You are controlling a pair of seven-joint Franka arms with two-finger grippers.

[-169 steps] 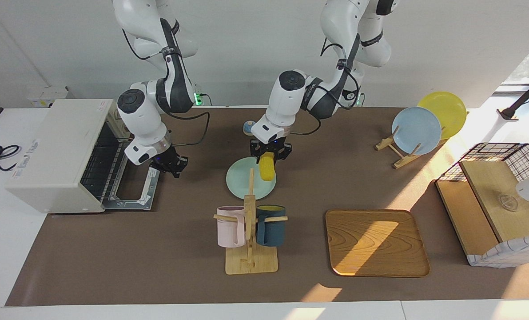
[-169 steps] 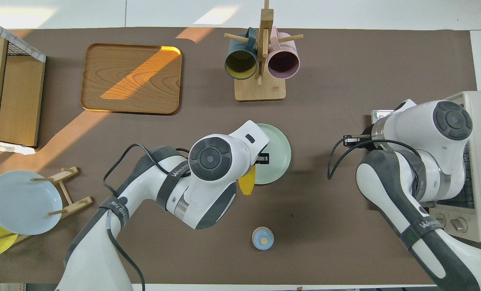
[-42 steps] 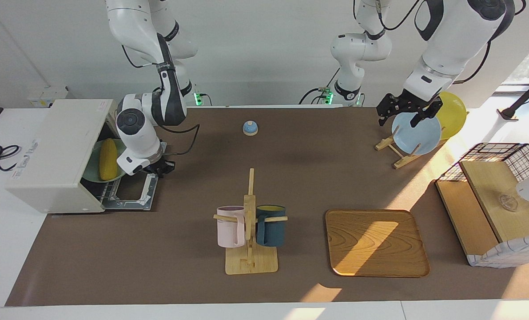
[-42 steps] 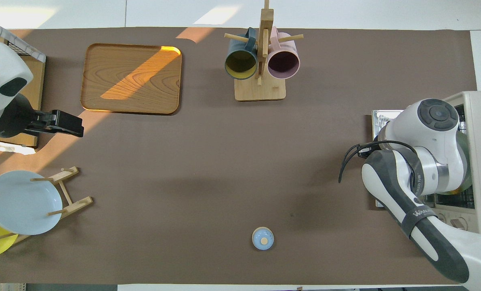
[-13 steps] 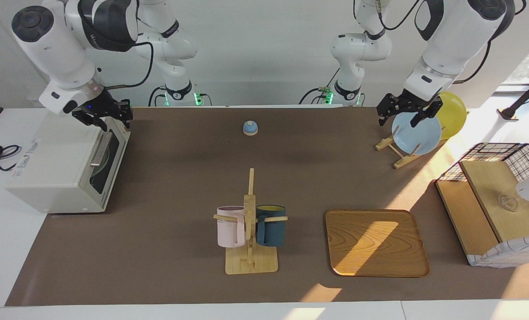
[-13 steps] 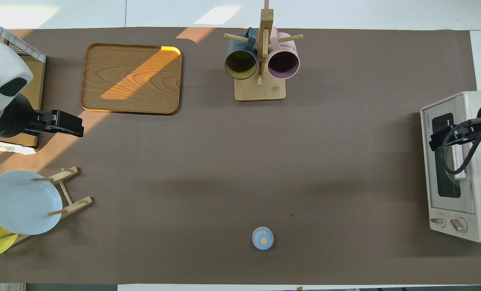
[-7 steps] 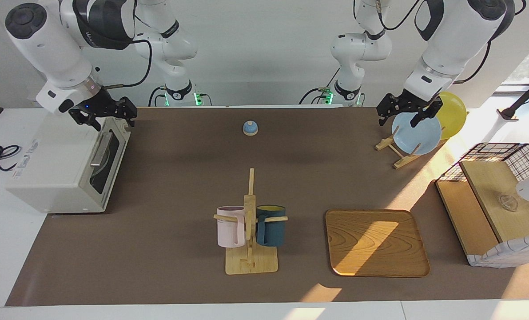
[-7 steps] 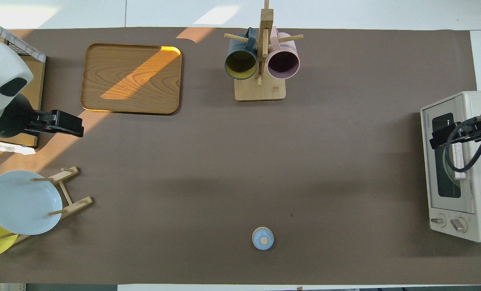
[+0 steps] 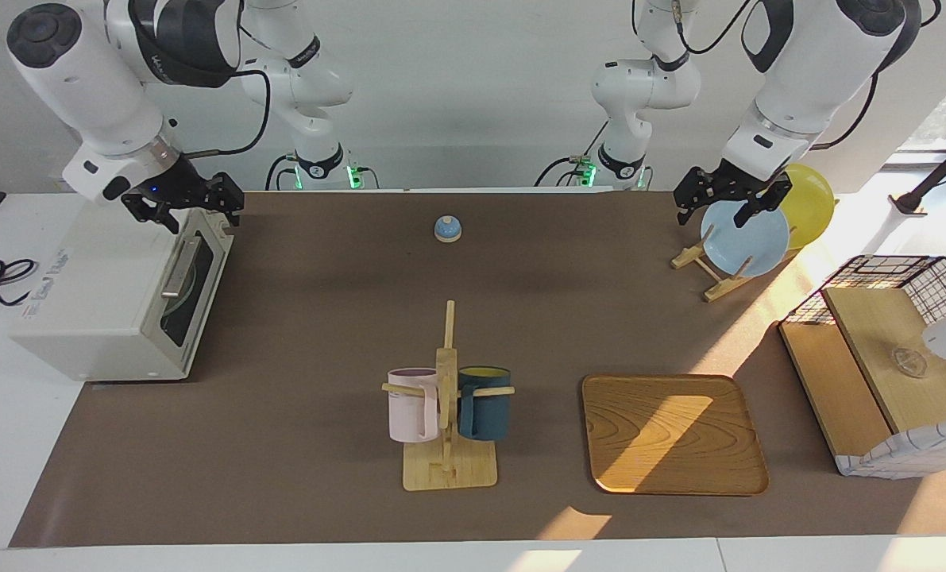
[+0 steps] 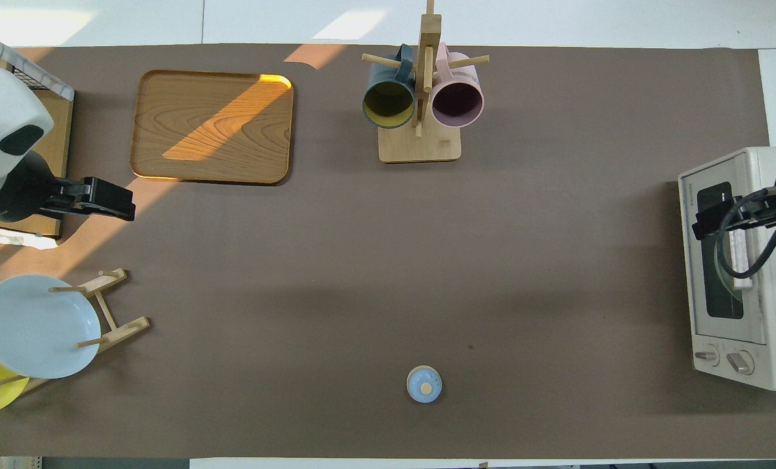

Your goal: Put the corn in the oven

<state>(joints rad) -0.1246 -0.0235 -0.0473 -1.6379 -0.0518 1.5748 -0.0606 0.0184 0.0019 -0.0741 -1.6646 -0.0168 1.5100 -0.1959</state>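
Observation:
The off-white oven [image 9: 99, 294] stands at the right arm's end of the table with its dark glass door [image 9: 191, 290] shut; it also shows in the overhead view [image 10: 733, 273]. The corn is hidden; only a pale plate edge shows through the glass. My right gripper [image 9: 183, 208] is open and empty, raised over the oven's top edge above the door, and shows in the overhead view [image 10: 707, 225]. My left gripper [image 9: 727, 202] is open and empty and waits up in the air over the plate rack.
A small blue bell [image 9: 447, 229] sits near the robots at mid-table. A wooden mug rack [image 9: 446, 413] holds a pink and a dark blue mug. A wooden tray [image 9: 671, 433] lies beside it. A plate rack holds a blue plate [image 9: 744, 234] and a yellow plate [image 9: 806, 195]. A wire-and-wood basket box [image 9: 886, 365] stands at the left arm's end.
The oven door, open earlier with the corn on a plate inside, is shut. My right gripper has lifted well clear of the door's top. The left arm has moved up and across to the plate rack.

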